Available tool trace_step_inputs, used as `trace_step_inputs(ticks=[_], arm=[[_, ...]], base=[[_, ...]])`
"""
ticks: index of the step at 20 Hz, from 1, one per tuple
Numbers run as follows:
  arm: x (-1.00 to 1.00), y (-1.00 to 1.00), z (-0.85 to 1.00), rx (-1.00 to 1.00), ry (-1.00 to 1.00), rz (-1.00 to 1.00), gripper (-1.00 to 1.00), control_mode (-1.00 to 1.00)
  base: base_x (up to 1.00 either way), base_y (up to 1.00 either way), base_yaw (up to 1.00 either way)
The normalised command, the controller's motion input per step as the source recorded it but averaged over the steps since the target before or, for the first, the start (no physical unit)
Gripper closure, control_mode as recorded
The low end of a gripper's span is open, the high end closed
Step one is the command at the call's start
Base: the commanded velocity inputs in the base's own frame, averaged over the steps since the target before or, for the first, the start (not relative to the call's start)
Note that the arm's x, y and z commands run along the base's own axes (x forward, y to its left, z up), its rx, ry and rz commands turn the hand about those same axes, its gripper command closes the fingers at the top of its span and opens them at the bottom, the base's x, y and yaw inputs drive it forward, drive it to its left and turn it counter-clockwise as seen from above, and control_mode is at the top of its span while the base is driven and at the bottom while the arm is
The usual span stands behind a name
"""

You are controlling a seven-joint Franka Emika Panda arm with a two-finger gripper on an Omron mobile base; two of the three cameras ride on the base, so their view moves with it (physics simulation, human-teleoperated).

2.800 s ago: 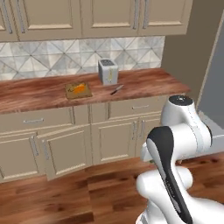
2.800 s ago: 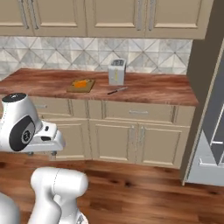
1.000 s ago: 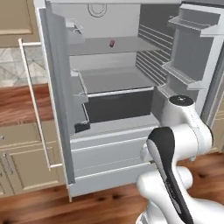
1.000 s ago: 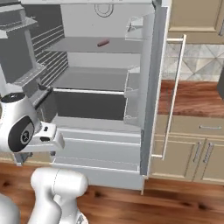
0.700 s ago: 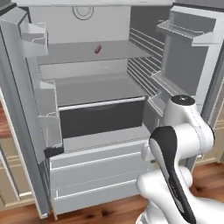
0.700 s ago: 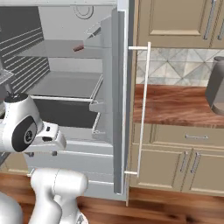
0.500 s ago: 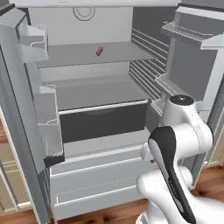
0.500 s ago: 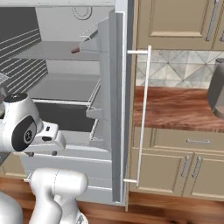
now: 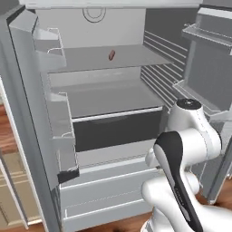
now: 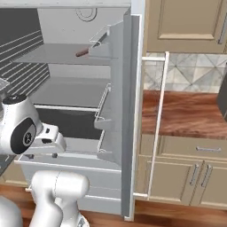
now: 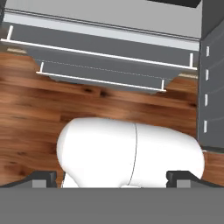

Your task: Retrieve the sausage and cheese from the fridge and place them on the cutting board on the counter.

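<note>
We stand before the open fridge [image 9: 113,81], both doors swung wide. From the left base view we look straight into the grey interior, where the sausage [image 9: 111,55] lies on the upper shelf, toward the back and near its middle, touching nothing else. From the right base view we see the same sausage [image 10: 82,52] as a thin reddish bar on that shelf, just left of the door's wire-edged bin, and this view adds the reddish counter [image 10: 186,113] beside the fridge, over beige cabinets [image 10: 190,173], past the door's long white handle [image 10: 157,124]. The hand view looks down at the wooden floor [image 11: 39,109] and the fronts of the fridge's bottom drawers [image 11: 105,65]. Here the gripper [image 11: 111,177] has its two dark fingertips [image 11: 41,177] at the far edges of the frame, spread wide with nothing between them. We cannot make out the cheese.
</note>
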Motion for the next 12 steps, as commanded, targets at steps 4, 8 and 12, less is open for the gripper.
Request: trace_step_inputs(ticks=[4, 8, 12], arm=[[0.0, 0.0, 0.0, 0.0, 0.0, 0.0, -1.0, 1.0], [0.0, 0.0, 0.0, 0.0, 0.0, 0.0, -1.0, 1.0], [0.0, 0.0, 0.0, 0.0, 0.0, 0.0, -1.0, 1.0]], base=[[0.59, 0.64, 0.0], [0.54, 0.25, 0.0], [0.79, 0.09, 0.0]])
